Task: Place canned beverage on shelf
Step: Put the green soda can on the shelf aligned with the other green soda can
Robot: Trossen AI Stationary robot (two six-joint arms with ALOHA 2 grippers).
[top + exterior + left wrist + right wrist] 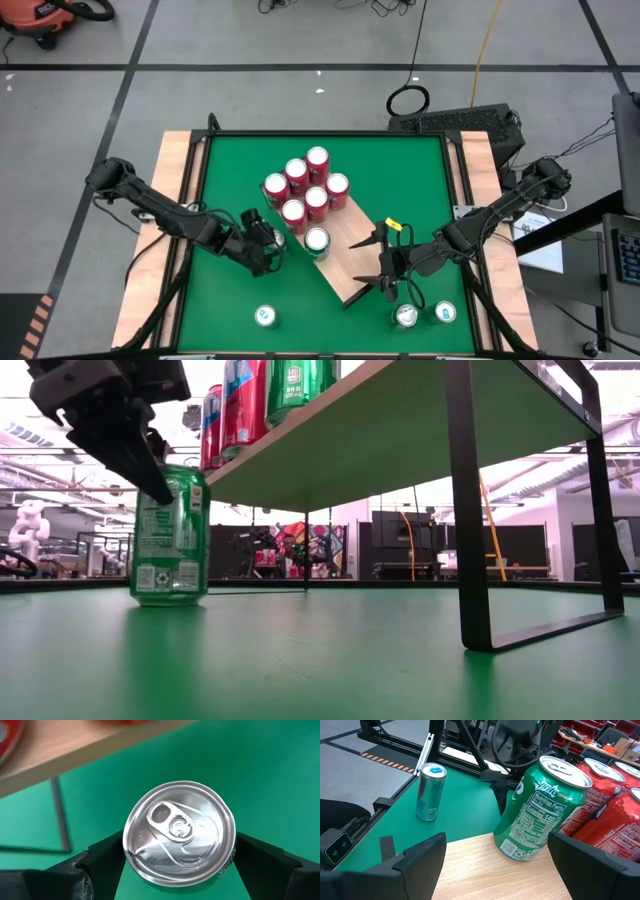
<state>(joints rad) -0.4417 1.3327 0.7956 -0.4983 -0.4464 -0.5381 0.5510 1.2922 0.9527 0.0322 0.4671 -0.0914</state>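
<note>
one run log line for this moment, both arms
left gripper: open, straddling green can standing on table beside shelf | right gripper: open, over shelf, facing green can on shelf | red cans: shelved

Left arm reaches in from the left edge of the worktop, elbow bent, wrist angled downward. Left gripper (262,243) sits low near the worktop, jaws set wide, one finger (95,865) showing on each side in the left wrist view. Right arm extends from the right edge, forearm roughly level. Right gripper (380,262) jaws spread wide, nothing between them.
</note>
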